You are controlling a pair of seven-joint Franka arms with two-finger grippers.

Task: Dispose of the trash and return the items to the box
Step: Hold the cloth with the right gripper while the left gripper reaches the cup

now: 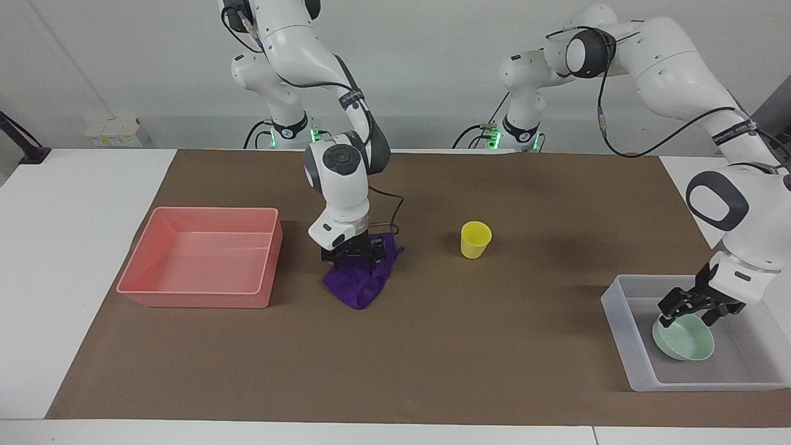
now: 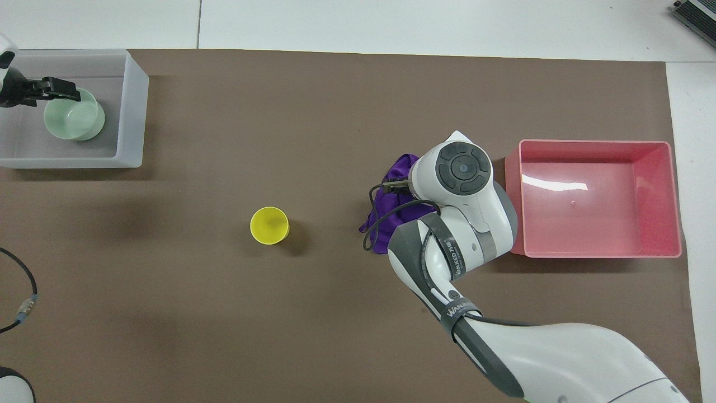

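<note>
The right gripper [image 1: 354, 267] is holding its fingers, spread apart, just above the purple cloth [image 1: 361, 285], which is lying bunched on the bench [image 1: 494, 371] just beside the pink tray [image 1: 148, 272]; how much fabric will sit between the fingers is hard to tell, since the wrist is hiding them from above. If they close on only a top fold, the bundle could be slipping free or trailing when lifted, dragging along the paper. The left gripper [image 1: 687, 315] is hovering with its fingers apart over the mint-green bowl [image 1: 685, 340], which is resting inside the translucent box [image 1: 624, 334] at the left arm's end of the bench; the fingertips are well above the rim, clear of the bowl. The yellow cup [image 1: 475, 239] is standing upright in the middle, light enough to be knocked over by a passing arm.
</note>
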